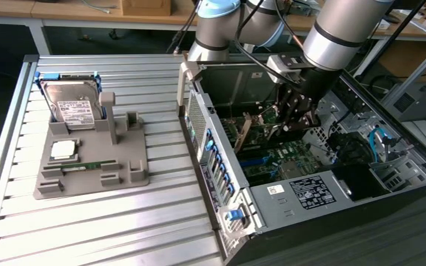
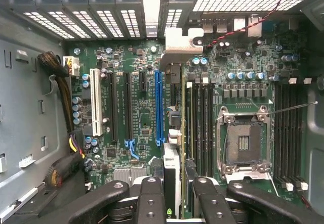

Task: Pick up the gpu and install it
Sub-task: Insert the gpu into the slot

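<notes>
In the exterior view the arm reaches down from the top of the frame into the open computer case (image 1: 324,166), which lies on its side at right of centre. The gripper (image 1: 298,113) is inside the case, above the green motherboard (image 1: 287,158). Its dark fingers (image 1: 305,119) are closed partway on the gpu (image 1: 244,132), a thin card seen edge-on, standing upright and slanting down toward the board, with its tan-looking edge just left of the fingers.

In the wrist view the fingers (image 2: 152,201) sit at the bottom centre of the frame, pressed against both sides of the gpu (image 2: 172,168). The card runs up the middle of the frame from the fingers to its silvery metal bracket (image 2: 179,39), which lies near the slotted rear wall of the case at the top. The card stands just beside the long blue expansion slot (image 2: 158,107); whether it is seated in a slot cannot be told. The empty CPU socket (image 2: 243,143) is at right of centre.

On the slatted metal table (image 1: 87,221), at left in the exterior view, a grey parts holder (image 1: 128,177) carries a hard drive (image 1: 76,108) standing at its upper end, a processor chip (image 1: 64,148) lying flat, and a slim green memory stick (image 1: 87,165) below it.
</notes>
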`<action>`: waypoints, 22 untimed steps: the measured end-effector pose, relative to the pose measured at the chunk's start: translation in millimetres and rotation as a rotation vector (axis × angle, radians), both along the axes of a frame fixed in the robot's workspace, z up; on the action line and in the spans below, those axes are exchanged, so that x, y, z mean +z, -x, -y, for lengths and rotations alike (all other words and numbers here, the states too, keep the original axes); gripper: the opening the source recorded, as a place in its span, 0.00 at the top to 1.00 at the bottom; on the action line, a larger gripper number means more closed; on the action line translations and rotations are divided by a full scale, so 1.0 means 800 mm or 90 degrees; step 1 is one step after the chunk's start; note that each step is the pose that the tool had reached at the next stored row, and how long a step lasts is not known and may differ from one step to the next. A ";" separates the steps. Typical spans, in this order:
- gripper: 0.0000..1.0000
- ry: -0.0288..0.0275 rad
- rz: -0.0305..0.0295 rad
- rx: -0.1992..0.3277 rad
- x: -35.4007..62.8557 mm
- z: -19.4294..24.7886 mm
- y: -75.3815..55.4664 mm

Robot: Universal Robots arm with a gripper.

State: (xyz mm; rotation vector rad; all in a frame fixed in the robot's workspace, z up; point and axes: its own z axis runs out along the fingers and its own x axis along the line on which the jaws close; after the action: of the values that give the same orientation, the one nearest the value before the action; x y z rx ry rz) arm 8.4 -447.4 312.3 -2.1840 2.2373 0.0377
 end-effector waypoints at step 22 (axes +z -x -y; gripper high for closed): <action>0.73 0.0000 0.0000 0.000 -0.010 0.0000 0.005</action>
State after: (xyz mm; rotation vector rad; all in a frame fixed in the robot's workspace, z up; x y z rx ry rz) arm 4.1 -447.4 304.2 -2.1839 2.2374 0.0377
